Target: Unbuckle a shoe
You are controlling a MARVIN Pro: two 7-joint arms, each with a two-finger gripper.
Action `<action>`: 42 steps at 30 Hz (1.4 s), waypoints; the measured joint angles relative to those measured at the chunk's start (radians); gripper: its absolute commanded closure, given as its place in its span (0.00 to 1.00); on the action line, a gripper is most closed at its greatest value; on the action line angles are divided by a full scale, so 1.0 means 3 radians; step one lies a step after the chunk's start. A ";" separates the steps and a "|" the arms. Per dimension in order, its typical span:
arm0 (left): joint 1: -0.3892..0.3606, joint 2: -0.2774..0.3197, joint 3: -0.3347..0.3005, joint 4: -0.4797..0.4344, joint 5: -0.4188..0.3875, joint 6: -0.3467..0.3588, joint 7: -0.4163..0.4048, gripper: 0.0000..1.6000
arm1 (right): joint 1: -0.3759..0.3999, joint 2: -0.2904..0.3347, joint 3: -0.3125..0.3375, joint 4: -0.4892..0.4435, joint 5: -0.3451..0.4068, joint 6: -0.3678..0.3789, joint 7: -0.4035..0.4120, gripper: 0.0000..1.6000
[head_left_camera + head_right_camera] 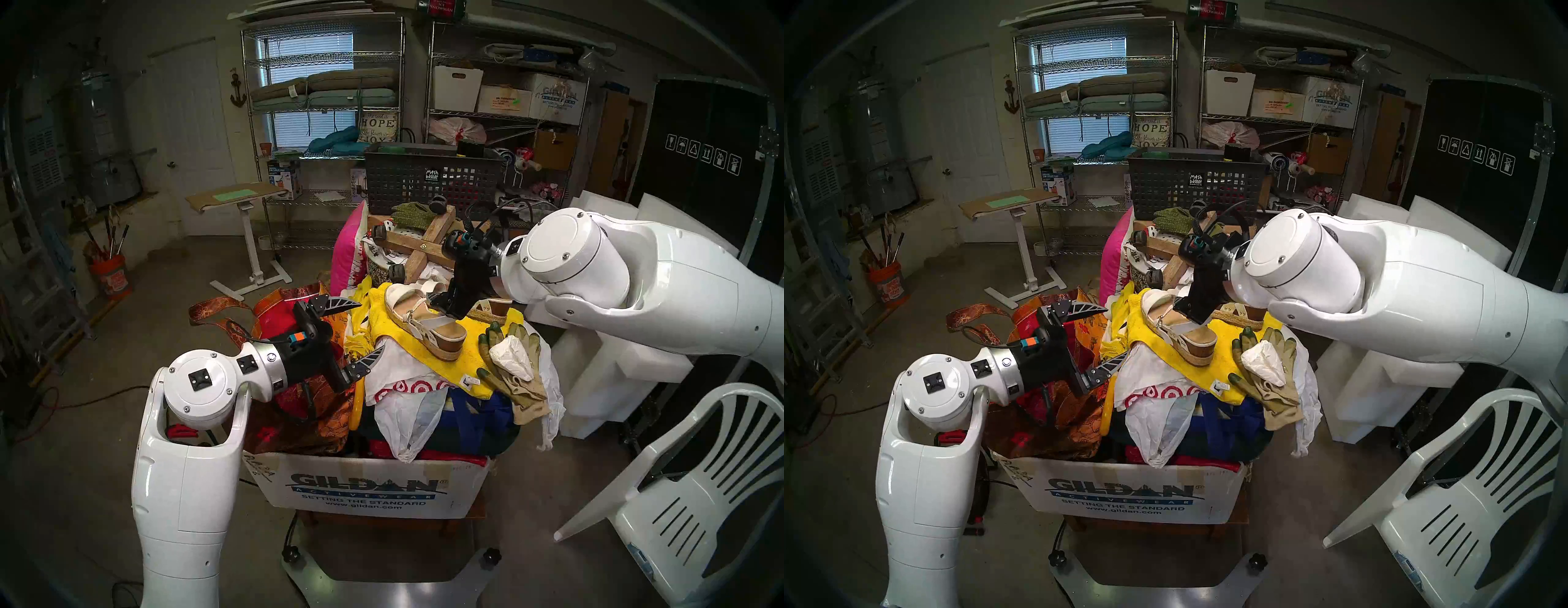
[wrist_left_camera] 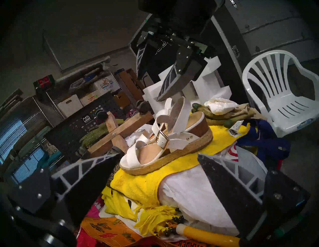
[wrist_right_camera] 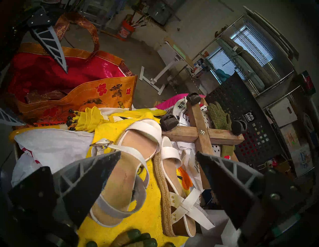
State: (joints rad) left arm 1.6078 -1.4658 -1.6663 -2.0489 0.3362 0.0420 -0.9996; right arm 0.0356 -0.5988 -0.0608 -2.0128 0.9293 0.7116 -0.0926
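Note:
The white-strapped sandal (image 1: 418,325) stands upright on a yellow towel (image 1: 462,361), toe to the far left. Its thin ankle strap runs through a gold buckle (image 2: 163,138) on the side facing my left arm. My right gripper (image 1: 441,303) hangs open just above its heel and ankle strap, touching nothing; the right wrist view shows the footbed (image 3: 127,155) between its fingers. My left gripper (image 1: 370,327) is open and empty, a short way left of the toe, pointing at the shoe (image 2: 165,151). The twin sandal (image 3: 174,191) stands upright behind.
The pile sits in a Gildan box (image 1: 365,488). Green garden gloves (image 1: 513,361) lie to the right of the sandal. A wooden caster cross (image 1: 424,244) and a black mesh basket (image 1: 428,178) are behind. An orange-red bag (image 1: 297,407) is under my left arm. A white chair (image 1: 687,501) stands at the right.

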 measured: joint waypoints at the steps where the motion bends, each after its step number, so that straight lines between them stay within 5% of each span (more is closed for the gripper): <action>1: 0.0017 -0.0008 0.0009 0.0000 0.0029 -0.0007 0.0023 0.00 | 0.0018 -0.0022 -0.0016 0.0036 -0.0024 0.0001 0.0102 0.00; 10: 0.0129 -0.0069 0.0050 -0.0020 0.0150 -0.0038 0.0150 0.00 | 0.0124 -0.0150 -0.0121 0.0271 -0.0190 0.0011 0.0641 0.06; 28: 0.0349 -0.0260 0.0205 -0.0152 0.0383 0.0075 0.0416 0.00 | 0.0302 -0.0457 -0.0294 0.0644 -0.0569 0.0182 0.1124 0.13; 34: 0.0412 -0.0315 0.0275 -0.0193 0.0453 0.0093 0.0505 0.00 | 0.0328 -0.0574 -0.0296 0.0761 -0.0645 0.0116 0.1247 0.27; 42: 0.0464 -0.0371 0.0353 -0.0197 0.0548 0.0063 0.0653 0.00 | 0.0340 -0.0669 -0.0295 0.0847 -0.0708 0.0008 0.1397 0.15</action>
State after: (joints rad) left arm 1.7469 -1.5772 -1.5605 -2.1079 0.5007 0.0609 -0.8037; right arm 0.1375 -0.7995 -0.1493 -1.7586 0.7170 0.7140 0.3266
